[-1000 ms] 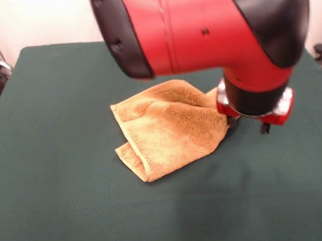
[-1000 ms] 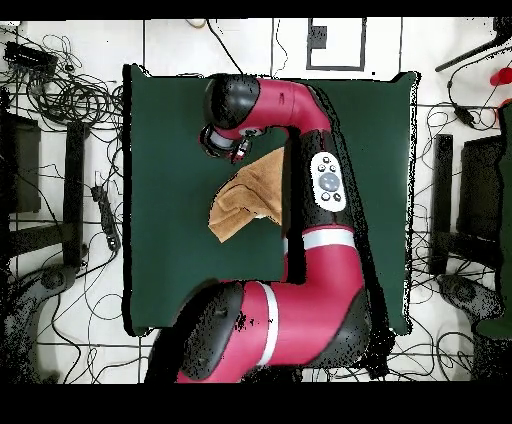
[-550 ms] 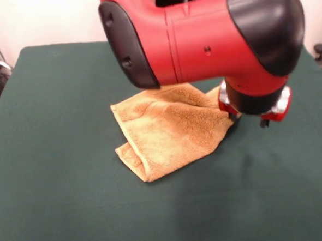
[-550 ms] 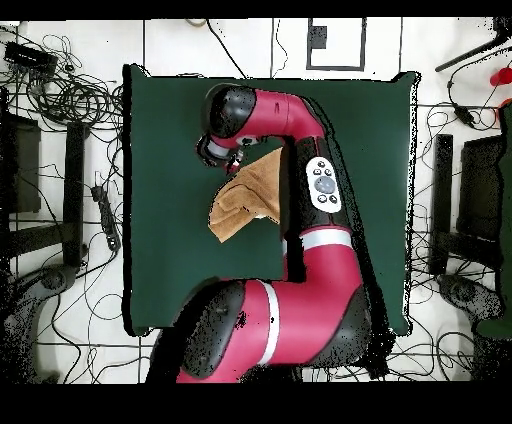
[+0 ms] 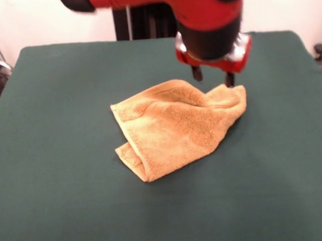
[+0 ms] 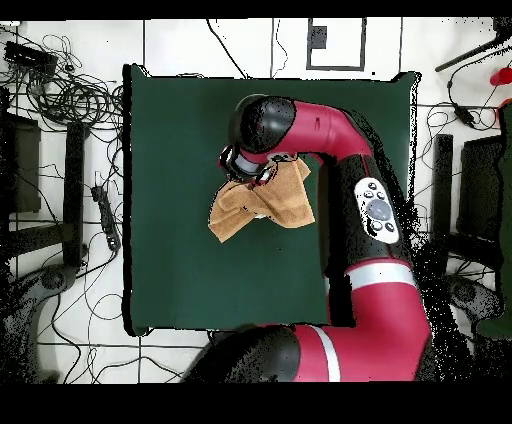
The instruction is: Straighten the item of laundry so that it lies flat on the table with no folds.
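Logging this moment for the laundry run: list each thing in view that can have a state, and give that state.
towel: folded over itself and rumpled, not flat.
end effector: open, above the towel's far edge, holding nothing.
table: green cloth, towel near its middle.

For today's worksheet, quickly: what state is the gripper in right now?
Gripper: open, holding nothing, its two fingers apart high above the far edge of the towel.
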### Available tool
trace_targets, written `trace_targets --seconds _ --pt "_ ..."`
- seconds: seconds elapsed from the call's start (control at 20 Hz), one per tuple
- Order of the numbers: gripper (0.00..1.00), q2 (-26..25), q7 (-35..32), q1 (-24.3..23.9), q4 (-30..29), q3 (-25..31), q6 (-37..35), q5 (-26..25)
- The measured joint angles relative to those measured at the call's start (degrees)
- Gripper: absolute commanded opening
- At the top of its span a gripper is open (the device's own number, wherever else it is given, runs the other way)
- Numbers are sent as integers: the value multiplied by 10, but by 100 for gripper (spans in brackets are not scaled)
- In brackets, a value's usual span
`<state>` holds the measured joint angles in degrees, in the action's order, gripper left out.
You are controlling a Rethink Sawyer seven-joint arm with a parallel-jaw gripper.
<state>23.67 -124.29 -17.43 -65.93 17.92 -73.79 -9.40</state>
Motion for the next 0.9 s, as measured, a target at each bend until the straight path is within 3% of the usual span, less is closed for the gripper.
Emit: trace_targets --seconds 0.3,0.9 --pt "100 36 0 -5 -17 -2 28 0" --pt "100 47 0 28 -43 -2 71 3"
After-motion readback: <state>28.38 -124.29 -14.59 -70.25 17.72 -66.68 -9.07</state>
